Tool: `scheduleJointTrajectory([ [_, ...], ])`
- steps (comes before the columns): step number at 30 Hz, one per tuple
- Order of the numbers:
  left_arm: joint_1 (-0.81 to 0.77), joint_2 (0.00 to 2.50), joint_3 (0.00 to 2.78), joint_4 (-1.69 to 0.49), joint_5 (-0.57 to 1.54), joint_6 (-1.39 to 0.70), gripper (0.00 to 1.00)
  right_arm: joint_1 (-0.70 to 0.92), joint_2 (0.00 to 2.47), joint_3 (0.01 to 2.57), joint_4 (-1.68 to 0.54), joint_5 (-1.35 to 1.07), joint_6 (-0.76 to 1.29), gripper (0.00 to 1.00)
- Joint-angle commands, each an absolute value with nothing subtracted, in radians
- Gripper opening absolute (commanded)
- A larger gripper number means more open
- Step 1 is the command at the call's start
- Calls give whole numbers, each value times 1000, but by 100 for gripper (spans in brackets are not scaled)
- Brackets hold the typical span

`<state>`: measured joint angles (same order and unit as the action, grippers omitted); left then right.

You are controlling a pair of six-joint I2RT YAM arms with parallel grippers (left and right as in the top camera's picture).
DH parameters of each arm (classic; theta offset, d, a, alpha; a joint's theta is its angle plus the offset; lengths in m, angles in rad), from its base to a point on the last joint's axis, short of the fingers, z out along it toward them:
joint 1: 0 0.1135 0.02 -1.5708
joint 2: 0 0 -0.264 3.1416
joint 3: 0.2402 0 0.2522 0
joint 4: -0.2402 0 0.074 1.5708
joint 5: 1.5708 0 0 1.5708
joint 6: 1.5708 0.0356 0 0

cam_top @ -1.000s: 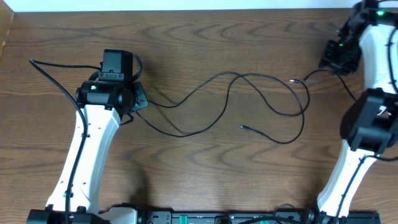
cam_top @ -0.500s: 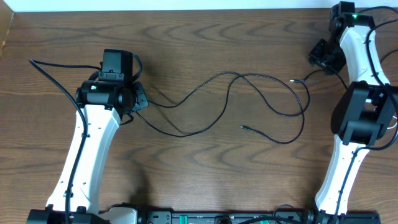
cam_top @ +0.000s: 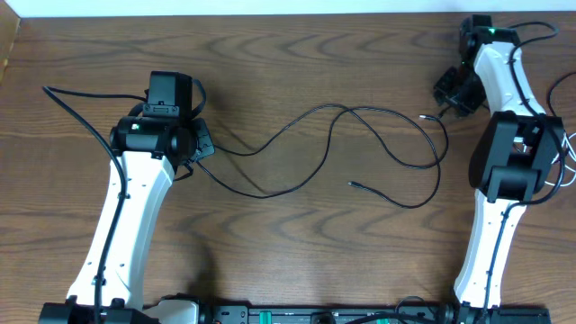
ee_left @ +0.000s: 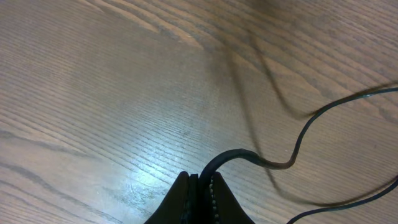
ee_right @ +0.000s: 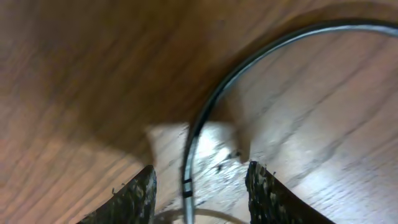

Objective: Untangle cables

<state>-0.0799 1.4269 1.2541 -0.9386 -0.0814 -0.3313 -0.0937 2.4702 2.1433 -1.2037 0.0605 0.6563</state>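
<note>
the table [cam_top: 297, 261] is grained wood with a soft sheen, the cable [ee_left: 233, 153] smooth matt black plastic.

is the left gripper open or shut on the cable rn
Shut. In the left wrist view the left gripper has its jaws pressed together, and the black cable comes out from between them.

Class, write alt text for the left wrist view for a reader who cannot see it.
The left gripper is shut on a thin black cable, which curves away rightward across a glossy wood-grain table.
</note>
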Motion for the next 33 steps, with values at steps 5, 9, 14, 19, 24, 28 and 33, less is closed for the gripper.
scheduleJointTrajectory([
  [5, -81, 1431, 1253, -941, -87, -315, 8, -50, 2498, 2142, -1206, 95, 696, 43],
  [9, -81, 1431, 1253, -941, -87, -315, 8, -50, 2498, 2133, -1227, 108, 702, 43],
  [14, -81, 1431, 1253, -941, -87, -315, 8, -51, 2498, 2098, -1231, 110, 704, 42],
  [19, -81, 1431, 1253, -941, -87, -315, 7, -52, 2498, 2074, -1236, 110, 709, 27],
  [24, -81, 1431, 1253, -941, -87, -315, 7, -56, 2494, 2074, -1262, 109, 679, 1],
  [28, -81, 1431, 1253, -941, -87, -315, 7, -90, 2417, 2074, -1277, 111, 586, 1],
  [33, -81, 1431, 1253, -941, -87, -315, 8, -139, 2276, 2074, -1287, 136, 472, 1],
])
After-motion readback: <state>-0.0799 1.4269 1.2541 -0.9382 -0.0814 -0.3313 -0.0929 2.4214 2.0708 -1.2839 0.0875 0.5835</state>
